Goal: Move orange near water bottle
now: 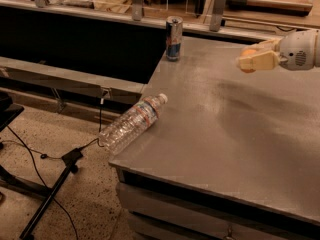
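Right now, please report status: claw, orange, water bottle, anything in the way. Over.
Claw above table, shut on orange. Water bottle on its side, overhanging table edge. Drink can upright at far corner, off the direct path.

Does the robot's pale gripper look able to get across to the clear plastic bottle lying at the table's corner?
Probably yes. The gripper, holding the small round orange, hangs above the grey table; only bare tabletop separates it from the clear plastic bottle.

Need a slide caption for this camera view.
Gripper holds small round orange above grey table; clear ribbed plastic water bottle lies overhanging its edge.
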`<state>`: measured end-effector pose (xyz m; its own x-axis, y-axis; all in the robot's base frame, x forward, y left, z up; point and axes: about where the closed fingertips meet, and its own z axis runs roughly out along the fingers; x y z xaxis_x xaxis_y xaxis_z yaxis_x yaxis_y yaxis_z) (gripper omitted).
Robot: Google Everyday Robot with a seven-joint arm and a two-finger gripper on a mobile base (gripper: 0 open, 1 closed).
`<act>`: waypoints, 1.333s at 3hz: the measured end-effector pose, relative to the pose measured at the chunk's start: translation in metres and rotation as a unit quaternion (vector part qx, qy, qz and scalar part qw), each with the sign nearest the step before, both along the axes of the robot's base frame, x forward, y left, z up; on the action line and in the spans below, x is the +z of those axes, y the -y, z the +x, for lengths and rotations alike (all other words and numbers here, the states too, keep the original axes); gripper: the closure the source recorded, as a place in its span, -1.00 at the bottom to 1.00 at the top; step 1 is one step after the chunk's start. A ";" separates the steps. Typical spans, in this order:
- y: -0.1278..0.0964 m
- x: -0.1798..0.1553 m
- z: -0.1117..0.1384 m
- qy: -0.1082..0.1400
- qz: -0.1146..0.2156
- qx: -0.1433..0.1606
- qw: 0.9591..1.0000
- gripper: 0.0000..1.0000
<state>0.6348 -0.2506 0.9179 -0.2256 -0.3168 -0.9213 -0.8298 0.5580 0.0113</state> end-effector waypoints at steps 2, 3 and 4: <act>-0.026 0.043 -0.070 0.050 -0.041 0.041 0.997 1.00; -0.044 0.048 -0.131 0.050 -0.062 0.068 0.995 1.00; -0.046 0.046 -0.147 0.045 -0.067 0.073 0.994 1.00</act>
